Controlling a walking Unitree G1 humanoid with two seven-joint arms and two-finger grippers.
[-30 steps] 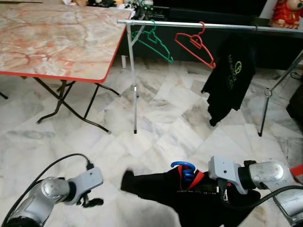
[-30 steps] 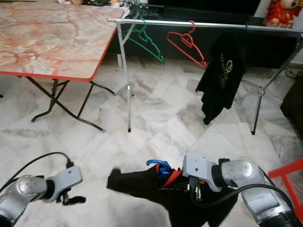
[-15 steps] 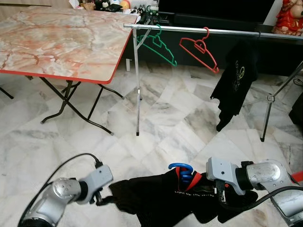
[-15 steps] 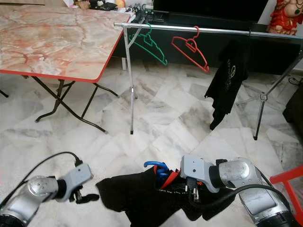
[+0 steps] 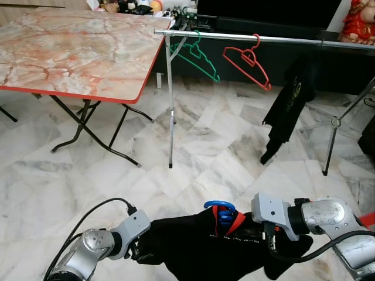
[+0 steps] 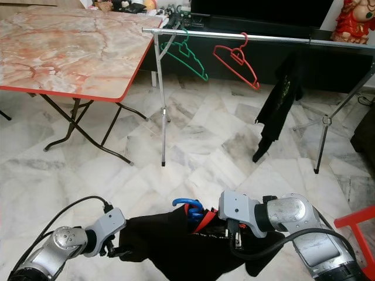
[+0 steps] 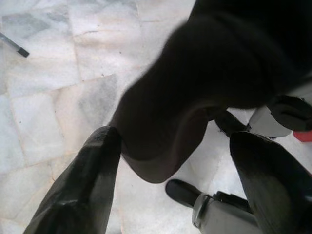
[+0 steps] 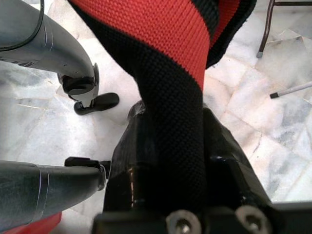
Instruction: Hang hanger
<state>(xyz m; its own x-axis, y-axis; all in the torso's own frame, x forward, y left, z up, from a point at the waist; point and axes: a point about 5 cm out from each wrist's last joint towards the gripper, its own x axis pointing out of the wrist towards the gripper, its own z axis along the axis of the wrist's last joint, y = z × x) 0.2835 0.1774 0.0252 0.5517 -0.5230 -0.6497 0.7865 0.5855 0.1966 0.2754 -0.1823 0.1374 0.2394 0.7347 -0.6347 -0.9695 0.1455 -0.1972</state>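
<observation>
Black shirt [image 5: 199, 246], print unreadable, blue hanger [image 5: 220, 209]

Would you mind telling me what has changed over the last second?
The left gripper swung in from the robot's left to the free end of the black shirt, its open fingers now around the hem. The right gripper stayed shut on the shirt's collar beside the blue hanger.

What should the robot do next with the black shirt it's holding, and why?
Probably close the left gripper on the shirt's hanging edge. Its jaws are open with the dark cloth between them, while the right gripper is already clamped on the collar beside the blue hanger. Holding both sides would steady the shirt before carrying it to the rail, which is across the floor.
</observation>
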